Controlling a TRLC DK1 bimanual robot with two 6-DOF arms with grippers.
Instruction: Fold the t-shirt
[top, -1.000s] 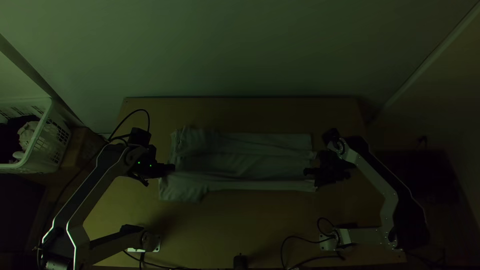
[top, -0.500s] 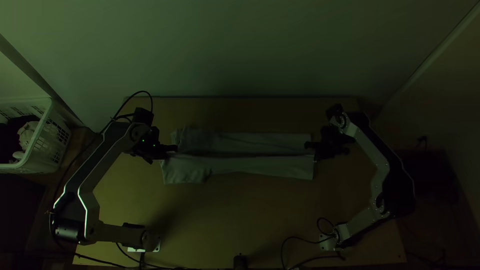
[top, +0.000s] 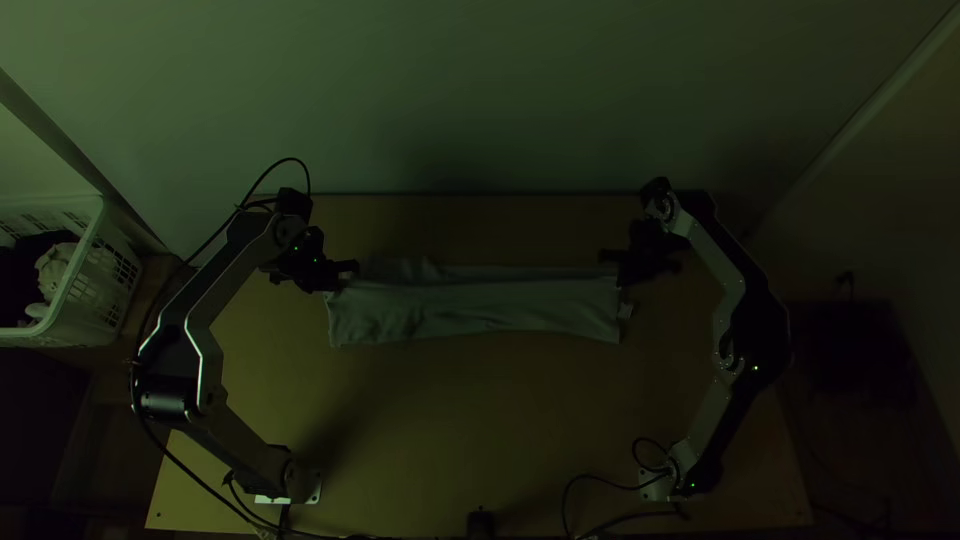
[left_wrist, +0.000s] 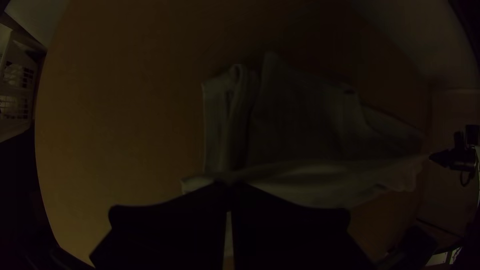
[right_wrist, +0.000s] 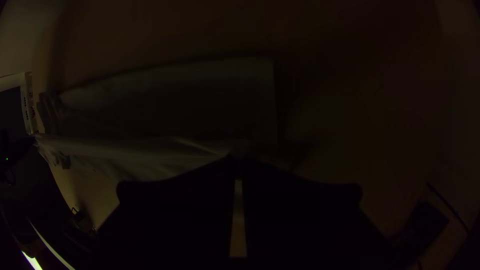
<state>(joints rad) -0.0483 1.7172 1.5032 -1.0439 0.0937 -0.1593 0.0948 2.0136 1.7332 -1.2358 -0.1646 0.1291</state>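
The t-shirt (top: 470, 310) forms a long strip across the wooden surface (top: 480, 430), one layer raised over the rest; at the t-shirt's left end, the left gripper (top: 352, 268) has its fingers clenched on the cloth's edge; at its right end, the right gripper (top: 606, 258) likewise pinches cloth (the raised layer spans both); a white basket (top: 112, 270) stands well left of the t-shirt.

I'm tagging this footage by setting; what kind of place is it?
Perhaps a small robot workspace: two arms at a wooden table, a plain wall behind, a laundry basket beside it.
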